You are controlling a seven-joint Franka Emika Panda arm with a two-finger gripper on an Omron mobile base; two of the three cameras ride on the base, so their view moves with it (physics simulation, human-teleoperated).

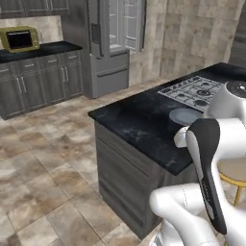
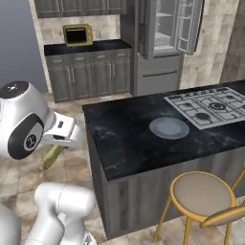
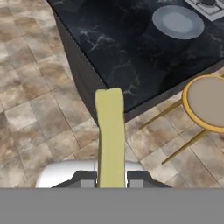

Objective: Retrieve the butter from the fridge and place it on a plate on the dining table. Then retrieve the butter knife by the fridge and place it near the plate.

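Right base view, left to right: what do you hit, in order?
Butter held in the shut jaws of the gripper → yellow toaster oven on the wall counter → fridge with doors open → plate on the dining table → stool → cooktop.

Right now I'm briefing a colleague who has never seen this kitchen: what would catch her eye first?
The yellow butter bar, clamped in the hand above the tiled floor beside the dining table. Then the pale plate on its black top near the stove burners, and the fridge standing open behind.
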